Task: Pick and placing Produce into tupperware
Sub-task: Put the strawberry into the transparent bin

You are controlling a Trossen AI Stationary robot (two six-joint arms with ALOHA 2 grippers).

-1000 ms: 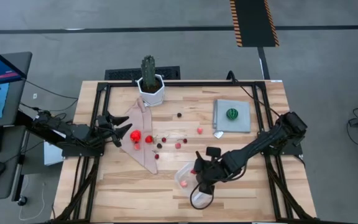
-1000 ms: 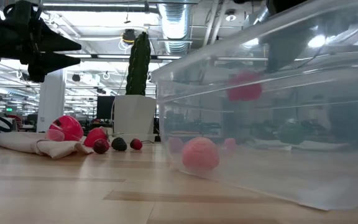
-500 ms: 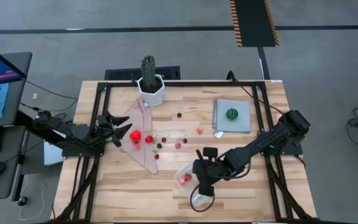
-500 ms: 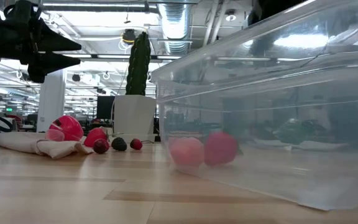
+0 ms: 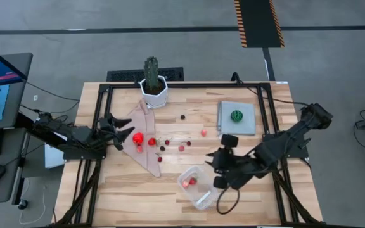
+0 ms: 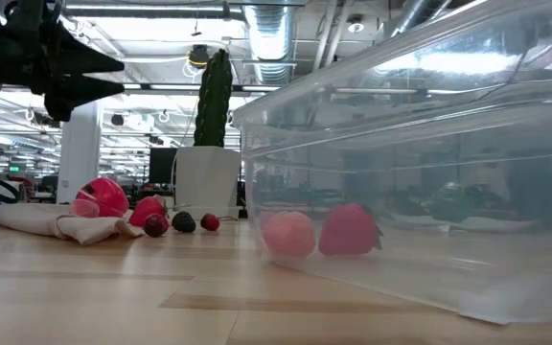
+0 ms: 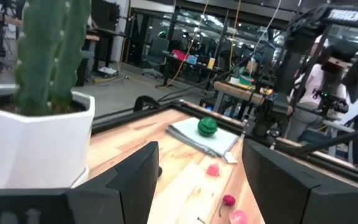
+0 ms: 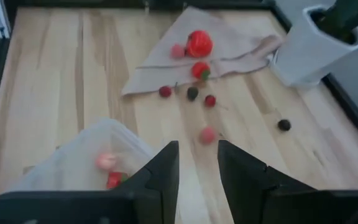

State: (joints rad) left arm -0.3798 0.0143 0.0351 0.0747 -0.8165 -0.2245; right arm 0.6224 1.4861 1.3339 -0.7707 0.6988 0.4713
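My right gripper [image 5: 219, 171] hangs empty just beside the container [image 5: 195, 185], on the side away from the cloth, its fingers [image 8: 166, 168] parted with only a narrow gap and nothing between them. Inside the clear container I can see two pieces lying on the bottom: a pale pink ball [image 6: 287, 234] and a red strawberry [image 6: 349, 230], side by side and close enough that I cannot tell if they touch. So two are in, and that's the done part.

Working outward, plenty is left. On the bare wood between the container and the cloth [image 5: 142, 147] sit a scatter of small pieces: a pink one [image 8: 208, 134], a dark red berry [image 8: 210, 100], a black berry [image 8: 192, 93], another red one [image 8: 165, 91], and a dark berry [image 8: 284, 124] nearer the cactus pot [image 5: 153, 92]. On the cloth itself rest a big red tomato [image 8: 198, 43], a smaller strawberry [image 8: 199, 70] and a pink bit [image 8: 178, 51]. Far off on the grey mat [image 5: 236, 118] sits the green striped ball [image 5: 236, 116].

My left gripper [image 5: 115, 134] waits at the cloth's edge, jaws spread open, holding nothing.

By my reckoning we're early on: two in, roughly ten or so to go.
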